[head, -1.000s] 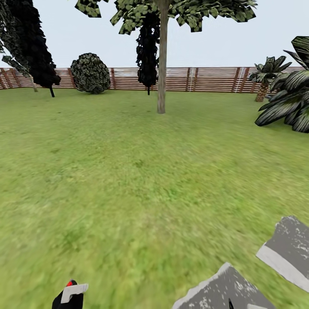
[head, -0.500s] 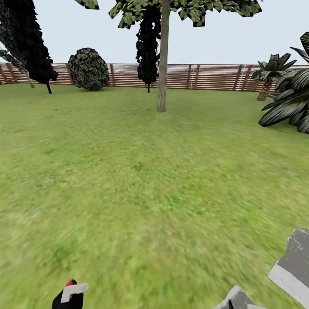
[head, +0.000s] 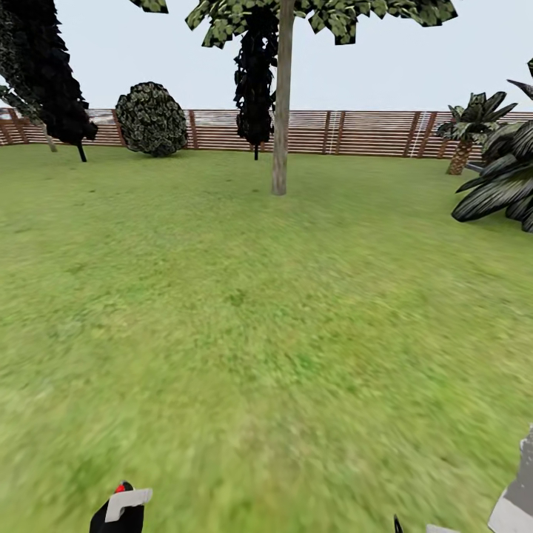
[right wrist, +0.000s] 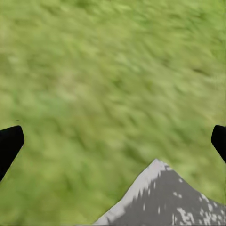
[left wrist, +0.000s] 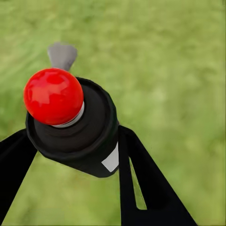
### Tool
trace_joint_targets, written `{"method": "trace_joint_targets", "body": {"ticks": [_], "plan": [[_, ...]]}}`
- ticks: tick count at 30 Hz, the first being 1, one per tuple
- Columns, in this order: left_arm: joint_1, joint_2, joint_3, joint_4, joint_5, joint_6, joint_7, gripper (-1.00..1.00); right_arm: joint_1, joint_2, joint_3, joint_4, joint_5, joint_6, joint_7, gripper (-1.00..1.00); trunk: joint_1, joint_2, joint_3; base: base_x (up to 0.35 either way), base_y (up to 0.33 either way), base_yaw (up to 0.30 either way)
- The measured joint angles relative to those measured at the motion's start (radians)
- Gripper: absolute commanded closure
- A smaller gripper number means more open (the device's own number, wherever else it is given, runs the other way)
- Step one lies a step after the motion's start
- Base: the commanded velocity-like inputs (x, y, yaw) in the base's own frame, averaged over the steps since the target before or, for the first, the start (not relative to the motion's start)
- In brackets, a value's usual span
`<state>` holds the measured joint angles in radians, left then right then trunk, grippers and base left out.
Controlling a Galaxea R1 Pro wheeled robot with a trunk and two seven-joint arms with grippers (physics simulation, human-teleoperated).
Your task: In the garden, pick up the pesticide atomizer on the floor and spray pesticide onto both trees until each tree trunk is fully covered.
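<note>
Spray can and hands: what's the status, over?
Left gripper shut on spray can. Right gripper open, empty. Tree trunk ahead across open grass.

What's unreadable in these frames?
- Pesticide atomizer body: left wrist view, hidden below its own cap and the left tool holding it.
- Tree crown: head view, cut off by the top edge.
- Right tool: right wrist view, fingertips alone at the edges, wide apart.
- Stone slab: head view, cut by the corner.
- Grass: blurred.
</note>
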<state>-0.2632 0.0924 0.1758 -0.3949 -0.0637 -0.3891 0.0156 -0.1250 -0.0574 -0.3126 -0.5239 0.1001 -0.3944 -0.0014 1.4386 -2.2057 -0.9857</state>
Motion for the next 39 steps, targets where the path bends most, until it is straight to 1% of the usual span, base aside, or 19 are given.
{"method": "trace_joint_targets", "body": {"ticks": [17, 32, 39], "plan": [[0.0, 0.0, 0.001, 0.009, -0.001, 0.001, -0.002, 1.0, 0.0, 0.002, -0.005, 0.001, -0.008, -0.002, -0.001, -1.0, 0.0, 0.0, 0.0, 0.337, 0.0, 0.0], [0.0, -0.001, -0.002, 0.005, 0.0, -0.002, -0.011, 1.0, 0.0, -0.003, -0.006, 0.008, -0.005, -0.002, 0.0, -1.0, 0.0, 0.0, 0.0, 0.338, 0.0, 0.0], [0.0, 0.008, 0.0, -0.011, 0.0, -0.001, -0.01, 1.0, 0.0, -0.002, -0.005, 0.041, -0.005, -0.002, -0.001, -1.0, 0.0, 0.0, 0.0, 0.338, 0.0, 0.0]]}}
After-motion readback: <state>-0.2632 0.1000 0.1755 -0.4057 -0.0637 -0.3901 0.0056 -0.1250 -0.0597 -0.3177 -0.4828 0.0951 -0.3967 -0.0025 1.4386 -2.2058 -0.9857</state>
